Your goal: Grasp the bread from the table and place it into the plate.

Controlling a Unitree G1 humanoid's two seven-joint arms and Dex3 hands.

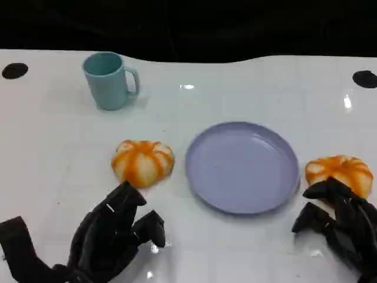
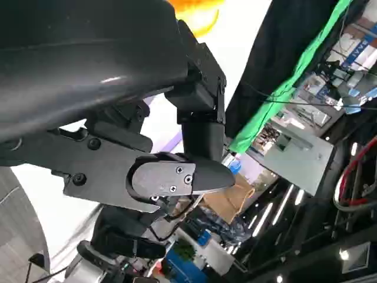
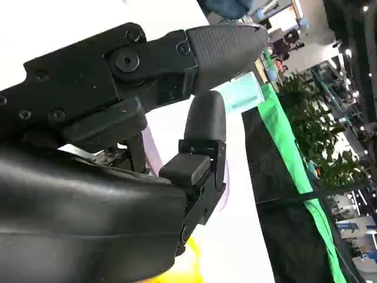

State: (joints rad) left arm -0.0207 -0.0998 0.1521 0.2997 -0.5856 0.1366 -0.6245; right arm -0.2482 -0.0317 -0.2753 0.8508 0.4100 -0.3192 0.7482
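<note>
Two orange-and-white bread rolls lie on the white table, one on each side of a lilac plate (image 1: pixel 241 165). The left bread (image 1: pixel 143 162) sits just beyond my left hand (image 1: pixel 115 233), whose fingers are nearly closed with nothing in them. The right bread (image 1: pixel 340 173) lies at the plate's right rim, and my right hand (image 1: pixel 339 221) is directly in front of it, fingertips at its near edge, holding nothing. In the left wrist view a bit of orange bread (image 2: pixel 197 12) shows past the fingers (image 2: pixel 200 124). The right wrist view shows a yellow-orange patch of bread (image 3: pixel 188 265) under the hand.
A teal mug (image 1: pixel 109 79) stands at the back left, also seen as a teal cup (image 3: pixel 244 97) in the right wrist view. Two black round marks (image 1: pixel 15 71) (image 1: pixel 365 78) sit near the table's far edge. Beyond the far edge it is dark.
</note>
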